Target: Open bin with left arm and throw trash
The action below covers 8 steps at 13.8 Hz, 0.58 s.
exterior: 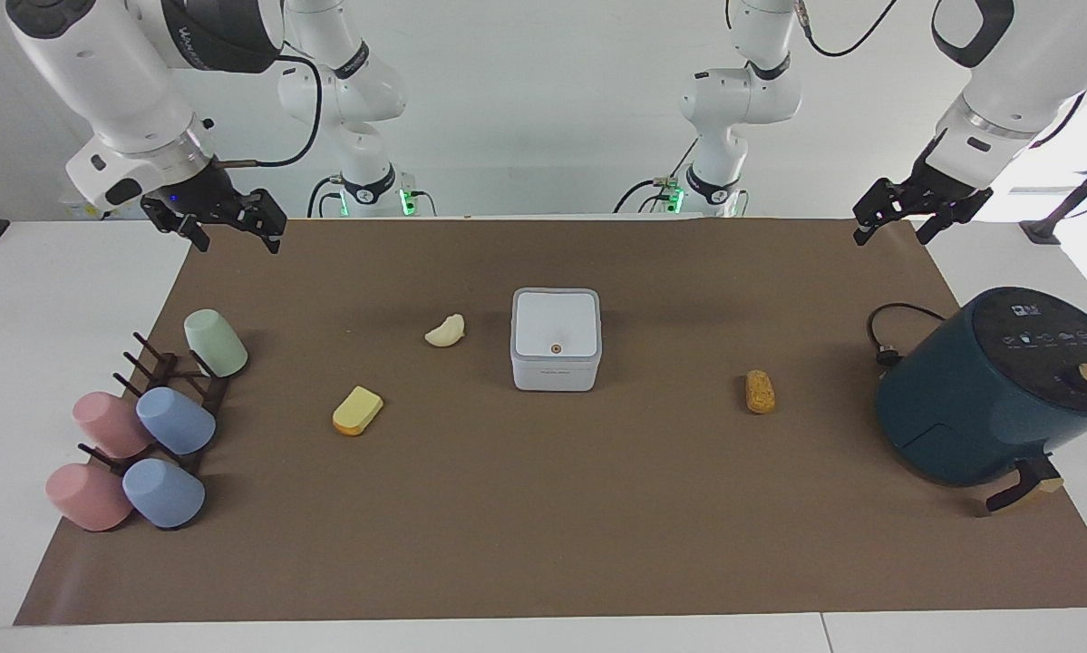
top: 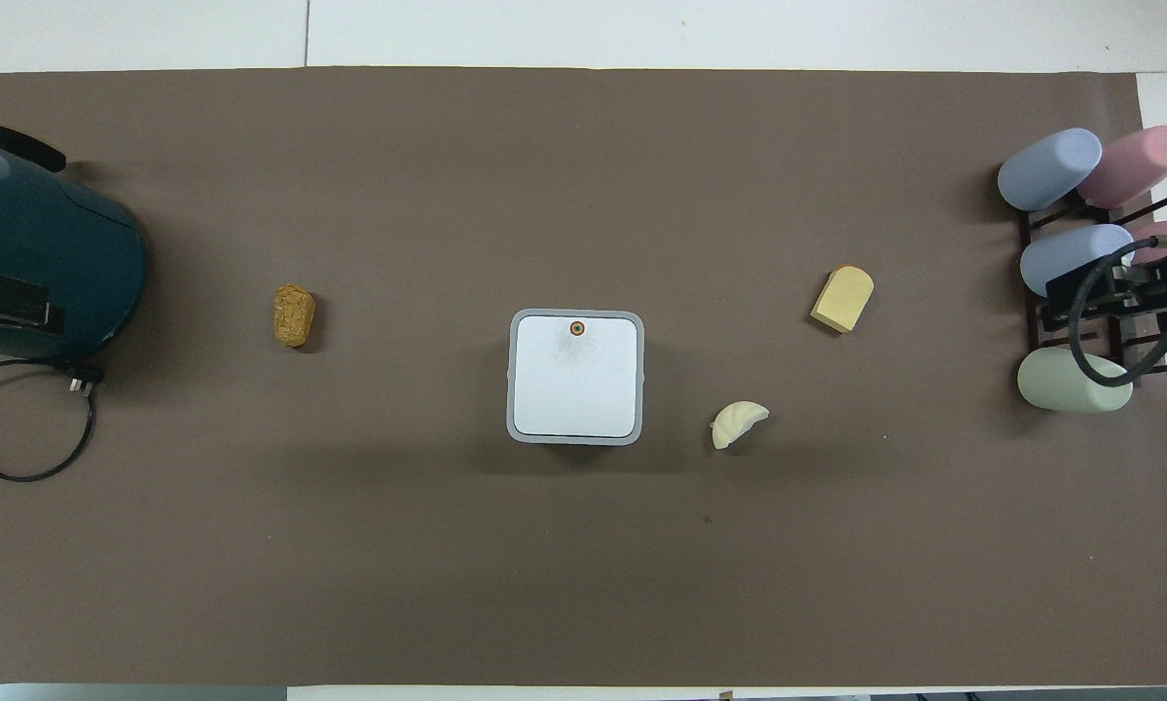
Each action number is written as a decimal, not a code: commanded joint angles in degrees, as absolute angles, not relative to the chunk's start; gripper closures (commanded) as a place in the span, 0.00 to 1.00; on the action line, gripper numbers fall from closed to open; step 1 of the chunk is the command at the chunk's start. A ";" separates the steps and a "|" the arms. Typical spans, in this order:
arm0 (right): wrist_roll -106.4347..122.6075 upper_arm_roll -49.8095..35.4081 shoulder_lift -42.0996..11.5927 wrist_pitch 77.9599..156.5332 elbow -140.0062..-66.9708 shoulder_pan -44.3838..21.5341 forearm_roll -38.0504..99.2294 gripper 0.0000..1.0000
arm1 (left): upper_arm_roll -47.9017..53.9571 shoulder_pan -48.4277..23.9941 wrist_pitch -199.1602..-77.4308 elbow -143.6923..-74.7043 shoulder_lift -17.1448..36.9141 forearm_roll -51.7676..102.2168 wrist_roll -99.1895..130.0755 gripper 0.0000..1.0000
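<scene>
Task status: not started. Bin (exterior: 556,339) closed, lid down, at mid tabletop (exterior: 543,526), orange button (exterior: 555,347) on the lid edge farther from the robots. All trash outside the bin: cream crescent (exterior: 445,330) just beside it toward the right arm's end; yellow wedge (exterior: 358,411) farther from the robots than the crescent; crumbed oblong (exterior: 761,391) toward the left arm's end.

Left gripper (exterior: 897,220) raised over the left arm's end of the tabletop, jaws apart, empty. Right gripper (exterior: 230,226) likewise raised, jaws apart, empty, waiting.

Remaining: open lid, deposit three pieces.

Surroundings: air fryer (exterior: 996,385) with cord (exterior: 888,340) at the left arm's end; cup rack (exterior: 167,385) at the right arm's end. No obstruction between left gripper and bin.
</scene>
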<state>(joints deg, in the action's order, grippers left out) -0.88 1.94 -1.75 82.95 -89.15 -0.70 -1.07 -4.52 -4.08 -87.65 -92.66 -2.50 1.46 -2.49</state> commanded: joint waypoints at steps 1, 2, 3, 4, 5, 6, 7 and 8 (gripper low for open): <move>-0.61 1.67 0.96 88.74 -95.16 -3.76 -0.88 0.00 | -4.40 -5.09 -87.79 -94.39 -4.31 0.97 1.29 0.00; -0.62 1.67 2.36 92.42 -98.58 -5.26 -0.79 0.00 | -3.79 -6.66 -88.67 -94.74 -4.31 0.97 3.15 0.00; -1.31 1.50 4.55 97.42 -103.83 -7.27 -0.18 0.00 | -3.61 -9.46 -91.12 -95.01 -4.31 1.05 4.82 0.16; -3.75 1.49 6.48 102.17 -109.11 -9.82 2.61 0.00 | -3.52 -11.84 -93.14 -95.88 -4.31 1.05 6.75 0.42; -7.17 1.49 7.29 104.65 -112.12 -11.50 4.03 0.00 | -3.43 -15.26 -95.43 -96.67 -4.31 1.05 8.59 0.66; -10.25 1.49 6.95 105.98 -113.54 -12.30 4.65 0.00 | -3.43 -18.34 -97.97 -97.98 -4.39 1.05 10.35 0.82; -11.85 1.49 6.25 107.04 -114.60 -13.35 5.88 0.00 | -3.43 -21.24 -100.61 -99.39 -4.66 1.05 12.11 0.98; -14.13 1.49 5.46 108.18 -116.18 -13.45 8.06 0.00 | -3.34 -24.23 -103.42 -100.54 -4.48 1.05 15.87 1.00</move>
<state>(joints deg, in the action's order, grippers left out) -11.32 1.24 4.23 105.10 -111.35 -13.58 4.81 -2.61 -19.46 -98.37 -96.27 -2.68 1.50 11.49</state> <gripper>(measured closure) 0.000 0.595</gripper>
